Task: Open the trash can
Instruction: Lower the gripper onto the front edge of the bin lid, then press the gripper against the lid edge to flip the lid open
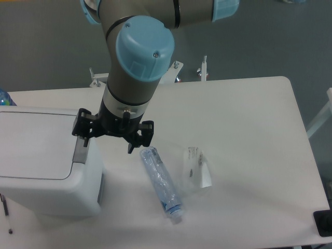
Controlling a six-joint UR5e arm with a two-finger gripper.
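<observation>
So the desk [249,129] is a plain white top with rounded corners, filling most of the view, and behind it there's just dark grey floor. At the back edge some white metal bracket bits [202,70] stick up.

The arm [140,57] comes in from the top, grey body with light blue caps, and it blocks a good chunk of the middle. The gripper [108,139] hangs at the right edge of the trash can [44,161], and its black fingers [141,139] are spread wide with nothing between them. One finger sits over the bin's grey push tab [79,150], the other out over the bare desk just above the bottle. I can't tell if the left one is actually touching the tab or just above it.

The trash can is at the left edge of the desk, big white boxy thing with rounded corners, lid flat and shut.

Right of the bin lies a clear crushed plastic bottle [162,182], on its side, angled with its cap end toward the front edge. Just beside it to the right is a small crumpled clear plastic cup [196,168], near but not clearly touching.

Smaller stuff: a black object [322,223] at the bottom right corner, and a bit of something blue [4,97] at the far left edge.
</observation>
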